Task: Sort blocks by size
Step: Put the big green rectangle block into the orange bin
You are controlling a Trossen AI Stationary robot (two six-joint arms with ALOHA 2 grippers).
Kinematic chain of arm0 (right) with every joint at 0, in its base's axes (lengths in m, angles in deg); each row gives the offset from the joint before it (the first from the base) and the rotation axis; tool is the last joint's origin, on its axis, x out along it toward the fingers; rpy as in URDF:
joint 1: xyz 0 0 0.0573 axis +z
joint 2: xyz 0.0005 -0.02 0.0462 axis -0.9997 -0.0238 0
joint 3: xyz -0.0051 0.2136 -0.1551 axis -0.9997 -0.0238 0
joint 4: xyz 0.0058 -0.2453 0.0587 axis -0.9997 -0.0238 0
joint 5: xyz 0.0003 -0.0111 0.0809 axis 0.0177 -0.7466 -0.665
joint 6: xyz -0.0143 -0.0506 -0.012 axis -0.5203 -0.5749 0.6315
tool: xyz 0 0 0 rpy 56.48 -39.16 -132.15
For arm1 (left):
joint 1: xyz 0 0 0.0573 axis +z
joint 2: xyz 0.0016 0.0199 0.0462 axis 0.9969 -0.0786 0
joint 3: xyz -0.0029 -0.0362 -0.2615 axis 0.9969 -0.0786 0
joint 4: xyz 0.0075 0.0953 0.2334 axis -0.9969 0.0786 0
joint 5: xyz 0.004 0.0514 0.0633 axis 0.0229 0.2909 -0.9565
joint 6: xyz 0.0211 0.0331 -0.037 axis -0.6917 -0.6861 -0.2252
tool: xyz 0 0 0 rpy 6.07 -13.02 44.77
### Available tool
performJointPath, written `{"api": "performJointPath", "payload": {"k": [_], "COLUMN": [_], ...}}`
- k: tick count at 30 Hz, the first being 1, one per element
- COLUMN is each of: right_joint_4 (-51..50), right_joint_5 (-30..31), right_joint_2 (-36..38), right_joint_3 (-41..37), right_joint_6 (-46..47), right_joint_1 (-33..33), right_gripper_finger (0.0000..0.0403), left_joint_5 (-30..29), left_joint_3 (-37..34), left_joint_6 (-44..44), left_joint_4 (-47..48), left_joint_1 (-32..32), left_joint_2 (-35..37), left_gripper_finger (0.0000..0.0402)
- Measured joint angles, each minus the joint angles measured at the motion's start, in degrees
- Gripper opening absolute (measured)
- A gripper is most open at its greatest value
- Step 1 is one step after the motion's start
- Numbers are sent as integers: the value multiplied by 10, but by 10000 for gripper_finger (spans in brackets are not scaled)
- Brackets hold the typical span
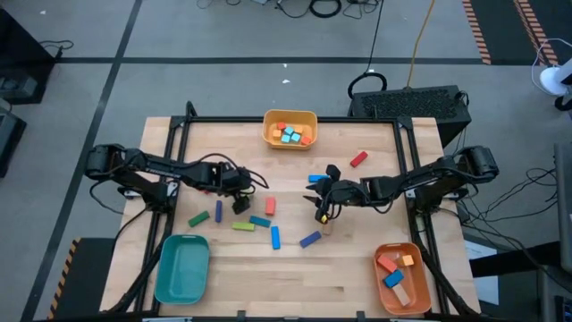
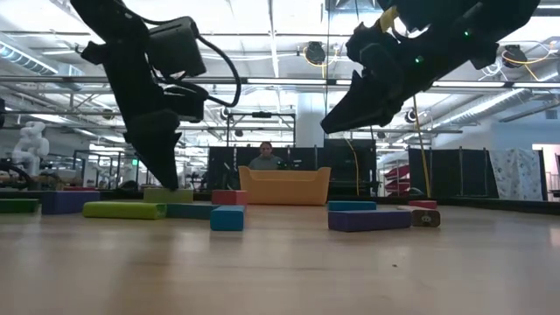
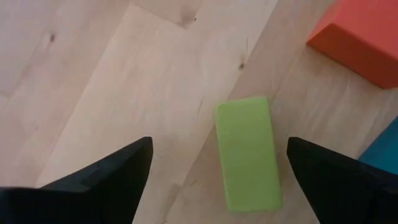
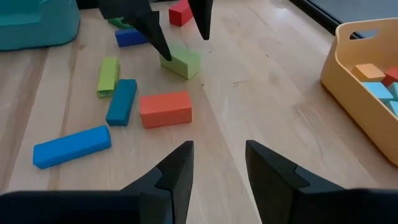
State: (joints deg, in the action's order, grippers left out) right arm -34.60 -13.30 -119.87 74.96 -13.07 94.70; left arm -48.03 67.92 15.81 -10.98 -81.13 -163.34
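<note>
Painted blocks lie scattered mid-table: an orange brick (image 4: 165,109), a teal bar (image 4: 122,101), a blue bar (image 4: 71,146) and a yellow-green bar (image 4: 107,76). My left gripper (image 3: 219,142) points steeply down, open, just above the table. Its fingers (image 4: 158,40) stand either side of a light green short brick (image 3: 247,152) that lies flat on the wood. My right gripper (image 4: 214,168) hangs open above the table's middle right (image 1: 323,204) with nothing between its fingers.
A yellow tray (image 1: 290,118) at the far middle holds several small blocks. A teal tray (image 1: 181,266) stands near left. An orange tray (image 1: 401,291) near right holds a few blocks. A red block (image 1: 358,159) and blue blocks (image 1: 310,239) lie around the right arm.
</note>
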Motion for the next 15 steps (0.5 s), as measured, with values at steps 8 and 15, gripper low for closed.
{"api": "performJointPath", "payload": {"k": [8,15], "right_joint_4": [28,109], "right_joint_5": [1,-29], "right_joint_2": [-13,-65], "right_joint_3": [0,0], "right_joint_6": [-20,-55], "right_joint_1": [-2,-5], "right_gripper_finger": [130,130], "left_joint_5": [11,34], "left_joint_3": [-38,-72], "left_joint_6": [5,15], "left_joint_4": [-27,-99], "left_joint_1": [0,0], "left_joint_2": [0,0], "left_gripper_finger": [331,261]}}
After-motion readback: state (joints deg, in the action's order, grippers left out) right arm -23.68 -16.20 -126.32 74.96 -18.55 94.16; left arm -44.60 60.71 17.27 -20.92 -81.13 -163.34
